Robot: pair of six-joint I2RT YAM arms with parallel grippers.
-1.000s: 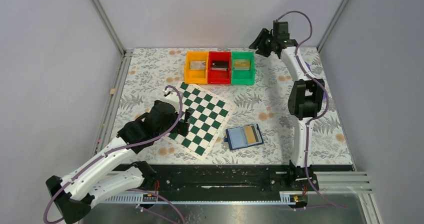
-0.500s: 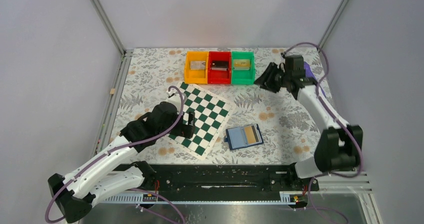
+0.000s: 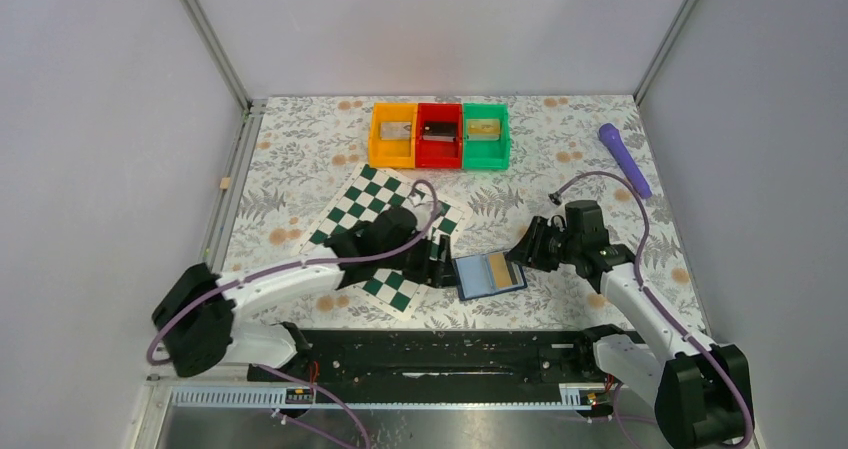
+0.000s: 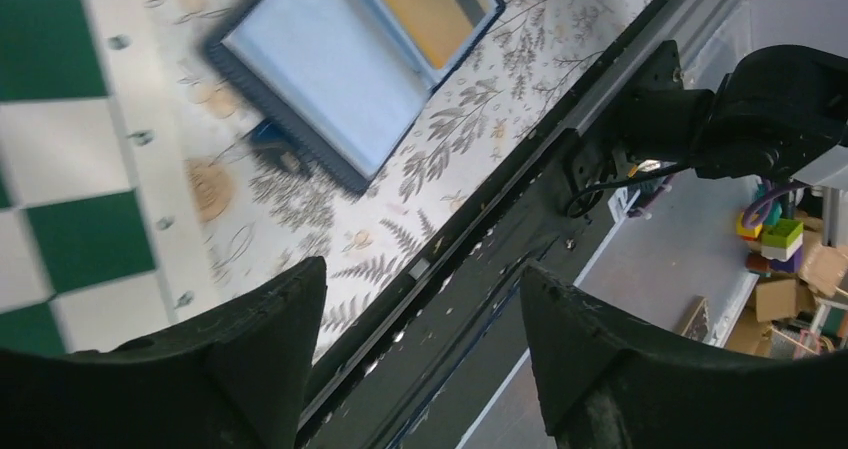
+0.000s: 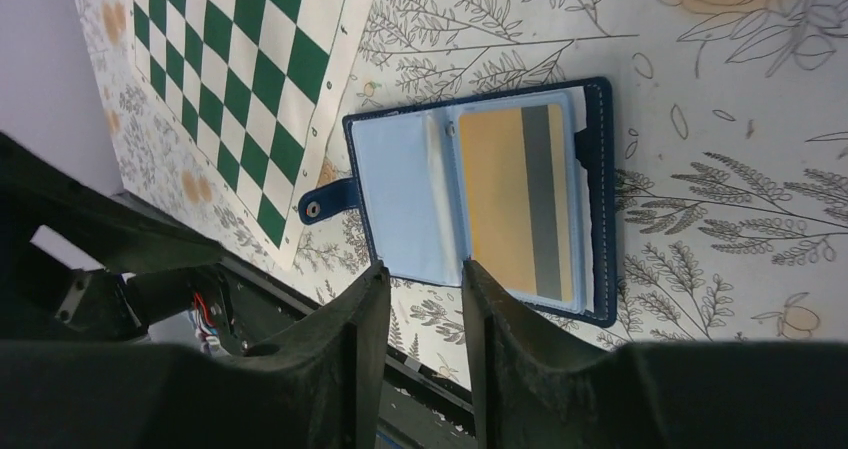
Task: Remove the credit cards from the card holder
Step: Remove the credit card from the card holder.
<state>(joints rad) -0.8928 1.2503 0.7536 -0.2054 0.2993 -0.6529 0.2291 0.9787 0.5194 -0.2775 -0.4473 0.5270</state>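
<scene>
Now both arms flank the card holder (image 3: 488, 274), lying open and flat on the desk (image 3: 300, 139). A second back the right arm was far behind it by the bins (image 3: 440, 136) and the left sat over the chessboard (image 3: 385, 209)

Left gripper (image 3: 437, 261): just left of the card holder, jaws apart and empty, narrowing as it came in

Right gripper (image 3: 522, 252): just right of it, slim gap between the jaws, nothing held

Credit card (image 5: 510, 199), tan-gold with a dark stripe: in the card holder's right pocket, not yet out. Approach still under way; pulling seems next

Purple stick (image 3: 624, 159) far behind the card holder, uncovered once the right arm left

Unclear: any cards beneath the tan one, or in the pale left pocket. Left wrist view blurred. Bin contents too small to tell
</scene>
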